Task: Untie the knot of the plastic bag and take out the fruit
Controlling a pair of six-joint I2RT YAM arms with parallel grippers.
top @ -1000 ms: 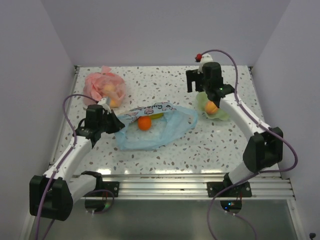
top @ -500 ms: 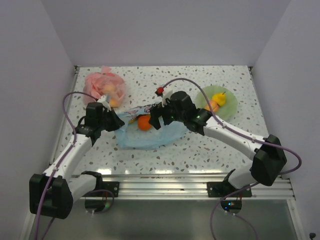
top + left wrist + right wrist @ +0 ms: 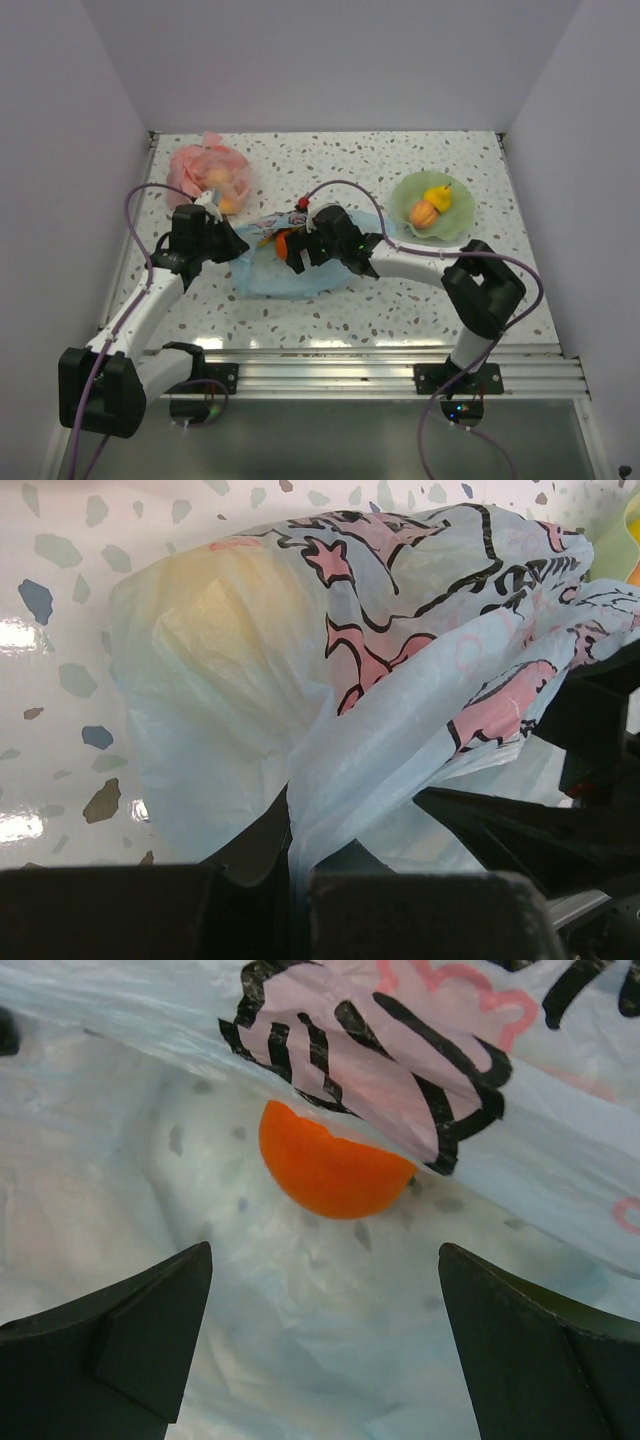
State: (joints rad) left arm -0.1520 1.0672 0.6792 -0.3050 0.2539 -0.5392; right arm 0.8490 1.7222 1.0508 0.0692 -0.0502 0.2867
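The light-blue plastic bag [image 3: 300, 272] lies open at the table's middle, its printed band on the far side. My left gripper [image 3: 232, 247] is shut on a bunched edge of the bag [image 3: 330, 780] at its left end. A yellowish fruit [image 3: 215, 610] shows through the plastic. My right gripper [image 3: 292, 250] is open inside the bag's mouth, its jaws wide apart just short of an orange fruit [image 3: 330, 1165] that lies on the bag's lower layer [image 3: 100, 1160] under the printed flap. A yellow fruit [image 3: 437, 196] and a peach fruit [image 3: 422, 214] lie on the green plate [image 3: 458, 220].
A pink-red bag [image 3: 205, 172] with fruit inside sits at the far left, behind my left gripper. The green plate is at the far right. White walls close the table on three sides. My right arm's dark body [image 3: 590, 730] shows in the left wrist view.
My right arm has swung left from above the green plate to the bag and pushed its open gripper into the bag's mouth. My left gripper has kept its hold and place.
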